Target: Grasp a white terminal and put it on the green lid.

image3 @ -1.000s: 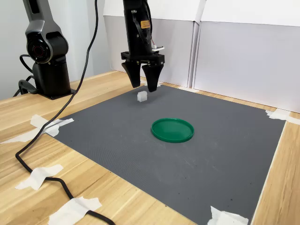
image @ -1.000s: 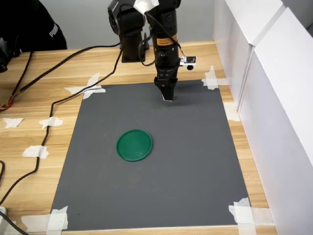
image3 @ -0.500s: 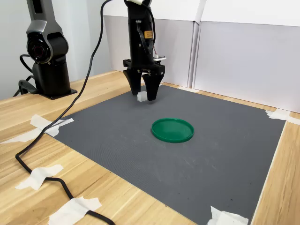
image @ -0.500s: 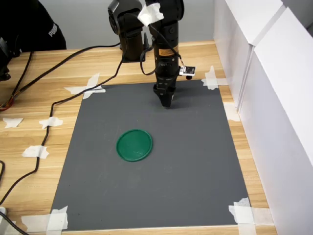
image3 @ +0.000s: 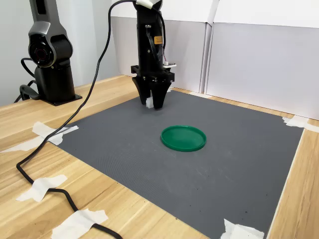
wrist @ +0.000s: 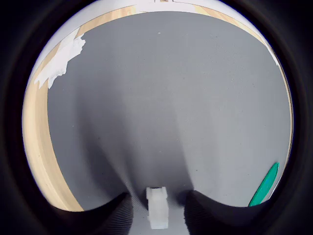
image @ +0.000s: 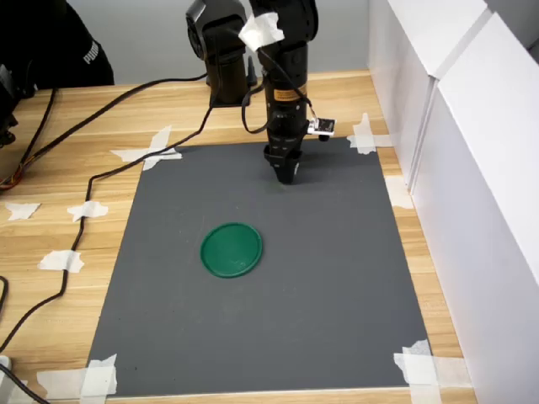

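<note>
One white terminal point(wrist: 157, 207) sits right between the gripper point(image3: 151, 103)'s fingers point(wrist: 113, 214), with a gap on each side, so it's not clamped yet. I'd squeeze evenly, keeping it centred so it doesn't twist out, then lift straight off the grey mat point(image: 337, 278). The green lid point(image: 232, 249) lies well apart, toward the camera in the first exterior view.

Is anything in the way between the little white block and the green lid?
Nothing visible. The white terminal sits between the hand's fingers on the grey mat, and only bare mat lies between it and the green lid.
</note>
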